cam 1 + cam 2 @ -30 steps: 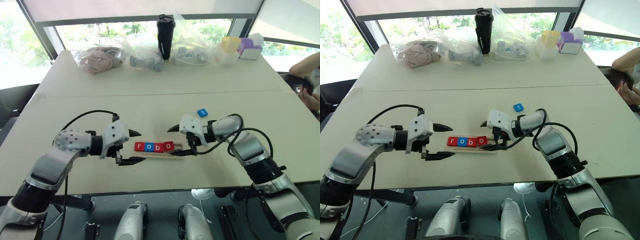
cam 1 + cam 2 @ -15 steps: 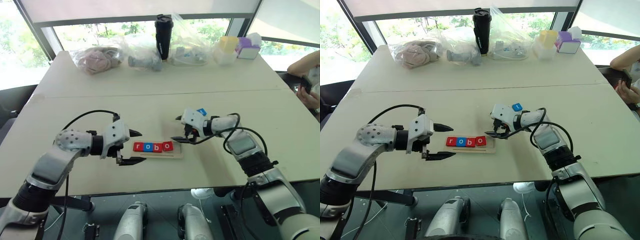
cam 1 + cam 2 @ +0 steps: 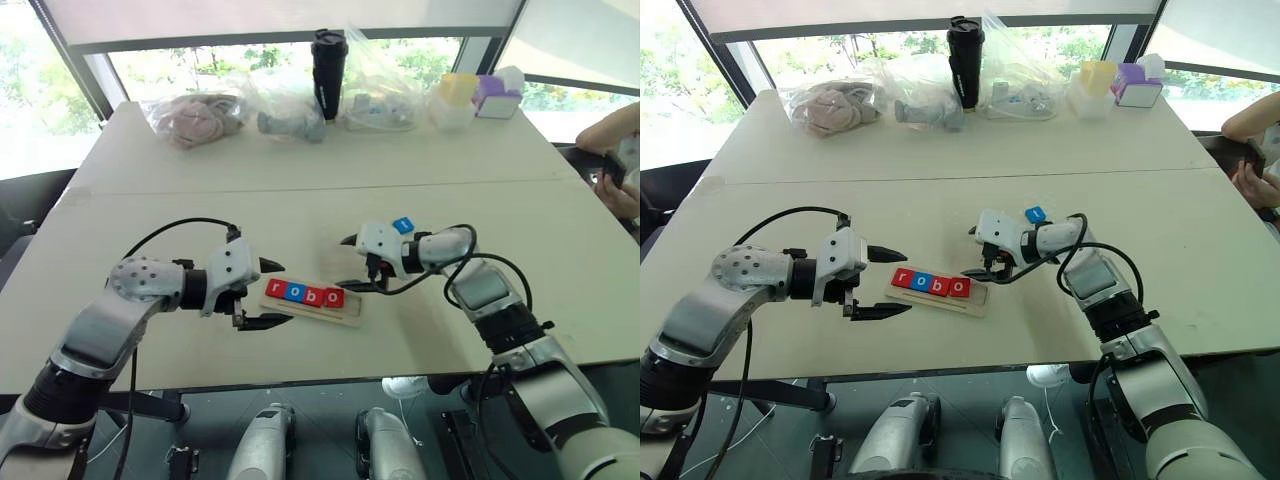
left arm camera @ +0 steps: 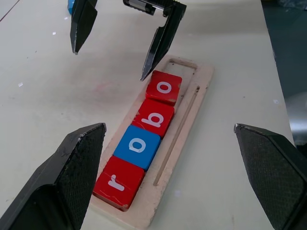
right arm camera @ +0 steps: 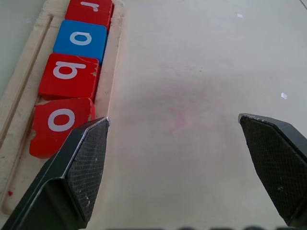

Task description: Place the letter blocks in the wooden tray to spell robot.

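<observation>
The wooden tray (image 3: 352, 314) lies slightly askew near the table's front. It holds four letter blocks: red r (image 3: 277, 289), blue o (image 3: 294, 292), red b (image 3: 313, 295) and red o (image 3: 334, 298), the last one a little crooked. The slot's right end is bare wood. A blue t block (image 3: 403, 226) lies on the table beyond the right gripper. My left gripper (image 3: 286, 293) is open at the tray's left end, with the r block just ahead of its fingers. My right gripper (image 3: 342, 262) is open and empty just behind the tray's right end, its lower finger close to the red o.
Along the far edge of the table stand clear plastic bags (image 3: 285, 105), a black tumbler (image 3: 329, 70) and yellow (image 3: 458, 95) and purple boxes (image 3: 497, 97). A person's hands (image 3: 615, 185) show at the right edge.
The right gripper has drawn back from the tray's right end toward the t block. The tray has turned a little, its right end now nearer the front edge. The left gripper stayed put.
</observation>
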Available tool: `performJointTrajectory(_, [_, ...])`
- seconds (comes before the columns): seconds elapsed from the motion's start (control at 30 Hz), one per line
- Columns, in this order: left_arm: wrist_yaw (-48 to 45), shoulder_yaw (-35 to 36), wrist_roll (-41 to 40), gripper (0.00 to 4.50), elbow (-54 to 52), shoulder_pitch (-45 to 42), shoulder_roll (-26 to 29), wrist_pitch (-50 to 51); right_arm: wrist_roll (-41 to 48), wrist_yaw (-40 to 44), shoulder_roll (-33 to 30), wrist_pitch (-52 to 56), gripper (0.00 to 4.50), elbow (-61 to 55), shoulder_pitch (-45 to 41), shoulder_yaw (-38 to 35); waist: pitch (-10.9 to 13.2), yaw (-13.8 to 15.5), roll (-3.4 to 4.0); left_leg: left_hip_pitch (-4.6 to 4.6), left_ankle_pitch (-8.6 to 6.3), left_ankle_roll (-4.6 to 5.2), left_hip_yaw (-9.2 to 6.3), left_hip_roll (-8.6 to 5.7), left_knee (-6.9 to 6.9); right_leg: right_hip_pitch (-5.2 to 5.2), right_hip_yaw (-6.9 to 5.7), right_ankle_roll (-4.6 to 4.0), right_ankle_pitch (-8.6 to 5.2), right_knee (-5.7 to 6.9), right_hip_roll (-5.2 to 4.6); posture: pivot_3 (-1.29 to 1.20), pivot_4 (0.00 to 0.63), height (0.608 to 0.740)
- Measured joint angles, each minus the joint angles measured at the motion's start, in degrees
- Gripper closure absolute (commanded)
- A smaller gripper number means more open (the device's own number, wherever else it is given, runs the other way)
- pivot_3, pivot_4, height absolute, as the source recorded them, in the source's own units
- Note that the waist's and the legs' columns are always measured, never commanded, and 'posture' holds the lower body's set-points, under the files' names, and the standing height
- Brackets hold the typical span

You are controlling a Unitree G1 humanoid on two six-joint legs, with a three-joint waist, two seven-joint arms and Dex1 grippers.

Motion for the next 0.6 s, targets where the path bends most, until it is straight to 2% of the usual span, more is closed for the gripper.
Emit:
performJointTrajectory(0.47, [0.0, -0.1, 0.2, 0.0, 0.6, 0.0, -0.5, -0.4, 0.1, 0.3, 0.1, 2.5, 0.05, -3.7, 2.1, -0.1, 0.0, 0.0, 0.0, 0.0, 0.0, 0.0, 0.0, 0.0, 0.01, 0.0, 0.0, 0.0, 0.0, 0.0, 0.0, 0.0, 0.15, 0.74])
performJointTrajectory(0.6, [0.0, -0.1, 0.2, 0.0, 0.6, 0.0, -0.5, -0.4, 0.0, -4.6, 0.0, 2.8, 0.05, -2.3, 0.5, -2.8, 0.0, 0.1, 0.0, 0.0, 0.0, -0.01, 0.0, 0.01, 0.02, 0.0, 0.0, -0.01, 0.0, 0.0, 0.0, 0.0, 0.15, 0.74])
